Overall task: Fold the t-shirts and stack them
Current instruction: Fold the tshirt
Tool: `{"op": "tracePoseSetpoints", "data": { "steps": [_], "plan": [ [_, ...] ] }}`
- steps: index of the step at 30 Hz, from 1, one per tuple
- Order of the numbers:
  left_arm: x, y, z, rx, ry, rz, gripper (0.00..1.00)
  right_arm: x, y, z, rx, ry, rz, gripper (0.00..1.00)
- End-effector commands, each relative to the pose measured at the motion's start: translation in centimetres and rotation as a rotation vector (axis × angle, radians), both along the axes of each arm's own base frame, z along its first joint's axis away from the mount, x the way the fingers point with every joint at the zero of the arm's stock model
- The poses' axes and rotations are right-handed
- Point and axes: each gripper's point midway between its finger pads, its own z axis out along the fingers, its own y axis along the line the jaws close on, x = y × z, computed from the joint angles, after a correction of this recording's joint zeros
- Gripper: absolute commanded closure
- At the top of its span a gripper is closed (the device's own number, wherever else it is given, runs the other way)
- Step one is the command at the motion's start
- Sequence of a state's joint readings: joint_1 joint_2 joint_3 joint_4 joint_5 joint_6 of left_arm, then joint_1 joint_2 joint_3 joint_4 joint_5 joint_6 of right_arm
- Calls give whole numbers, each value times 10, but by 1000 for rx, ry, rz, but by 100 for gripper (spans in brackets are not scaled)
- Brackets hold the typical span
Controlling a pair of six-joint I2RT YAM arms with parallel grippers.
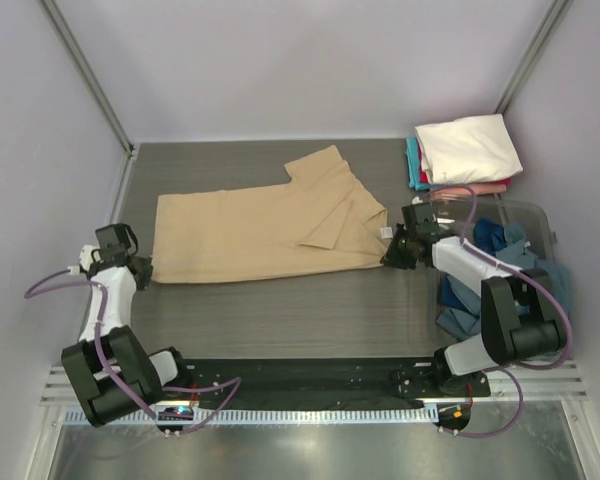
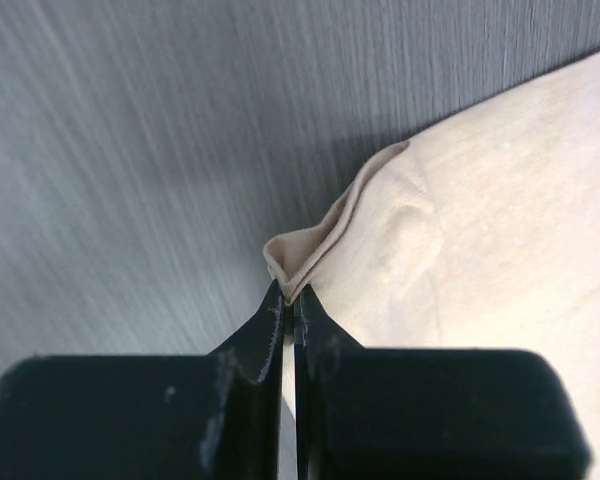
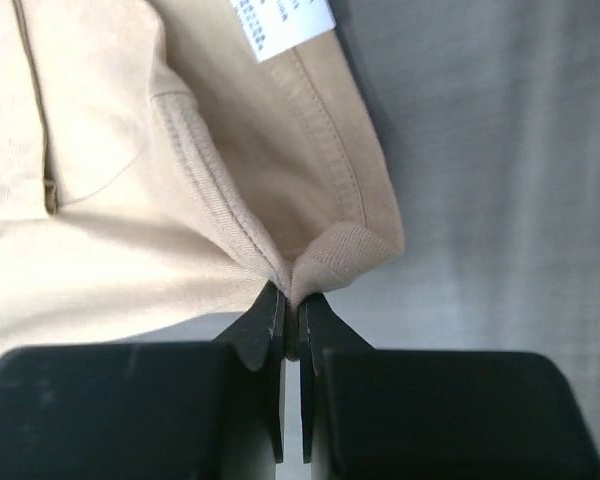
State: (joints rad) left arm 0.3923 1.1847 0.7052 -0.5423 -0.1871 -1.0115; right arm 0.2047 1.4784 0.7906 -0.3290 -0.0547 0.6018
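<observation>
from the top camera i see the tan shirt (image 1: 260, 235) lying flat across the middle of the dark table (image 1: 280, 320), with one sleeve sticking out toward the back. my left gripper (image 1: 140, 272) is at its near left corner. my right gripper (image 1: 392, 255) is at its right end. from up there i cannot make out the jaws.

the wrist cameras show them close up. the left jaws are pressed together on a little folded corner of the cloth. the right jaws pinch the ribbed neck edge, below a white label (image 3: 280, 25).

only the top view shows the folded pile (image 1: 467, 150), white on top, in the back right corner. it also shows the clear bin (image 1: 545, 215) with blue shirts (image 1: 495, 240) beside my right arm.
</observation>
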Motion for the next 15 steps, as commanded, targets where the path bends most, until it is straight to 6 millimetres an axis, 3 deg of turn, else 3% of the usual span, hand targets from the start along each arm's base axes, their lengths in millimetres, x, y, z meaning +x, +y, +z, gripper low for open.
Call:
{"op": "tracePoseSetpoints", "data": {
  "steps": [1,3,4,6,7,8,9,10,11,12,13,14,15],
  "plan": [
    [-25,0,8,17,33,23,100,-23,1,9,8,-13,-17,93],
    [-37,-6,13,9,40,22,98,-38,-3,4,2,7,-29,79],
    [-40,-9,15,6,37,12,96,-39,-3,12,9,-19,-31,75],
    [-48,-13,25,15,20,1,80,-51,-7,13,2,-2,-33,61],
    [-50,-15,29,17,8,-13,60,-53,-8,17,-1,-9,-35,57],
    [-51,-18,33,11,-1,-19,17,-51,-8,32,7,-51,-34,49],
    [-54,-21,40,8,-20,-30,5,-56,-8,39,6,-46,-29,47],
    [-51,-32,43,-27,-46,-84,0,-55,-8,50,5,-64,-28,45],
    [-49,-38,46,-40,-72,-111,0,-45,-4,81,20,-150,-21,42],
    [-45,-41,51,-47,-101,-141,0,-44,0,96,27,-178,-4,38],
    [-42,-49,56,-60,-124,-202,0,-38,5,112,34,-220,11,30],
    [-39,-51,61,-53,-136,-242,0,-23,13,143,39,-294,47,27],
    [-34,-51,73,-32,-158,-281,0,-12,12,155,8,-325,46,26]
  ]
}}
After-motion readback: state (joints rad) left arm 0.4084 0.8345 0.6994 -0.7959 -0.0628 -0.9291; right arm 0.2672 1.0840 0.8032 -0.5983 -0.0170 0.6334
